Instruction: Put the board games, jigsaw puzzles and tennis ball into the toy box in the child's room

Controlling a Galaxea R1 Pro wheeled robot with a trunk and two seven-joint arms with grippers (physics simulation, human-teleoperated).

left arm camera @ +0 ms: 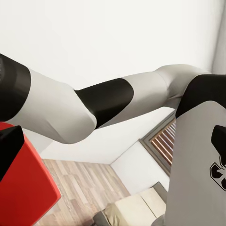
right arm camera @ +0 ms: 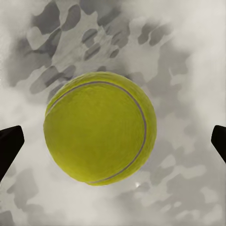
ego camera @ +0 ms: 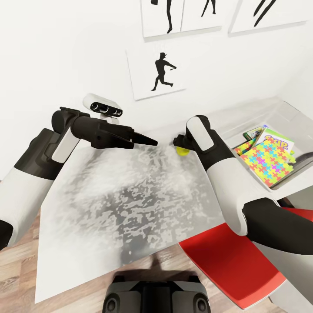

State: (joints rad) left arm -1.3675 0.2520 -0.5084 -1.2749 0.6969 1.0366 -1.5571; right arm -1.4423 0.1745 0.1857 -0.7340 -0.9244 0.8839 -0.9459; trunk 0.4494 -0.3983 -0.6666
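The tennis ball (right arm camera: 100, 128) sits on the mottled grey desk (ego camera: 121, 208) squarely between the right gripper (right arm camera: 113, 143)'s spread fingers (right arm camera: 9, 143), with clear gaps either side (a ball has no long axis, so any closing line serves). That arm is plainly the nearer. The left gripper (ego camera: 145, 140) hangs over the desk with its fingers spread wide open. The toy box (ego camera: 278, 111) lies beyond the right arm, holding a jigsaw puzzle (ego camera: 265, 163) and a game box (ego camera: 278, 142) lettered "SKIP".

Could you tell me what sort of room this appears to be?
Likely a child's bedroom or playroom: a toy box holding a jigsaw puzzle, a tennis ball on the table, and baseball silhouette prints.
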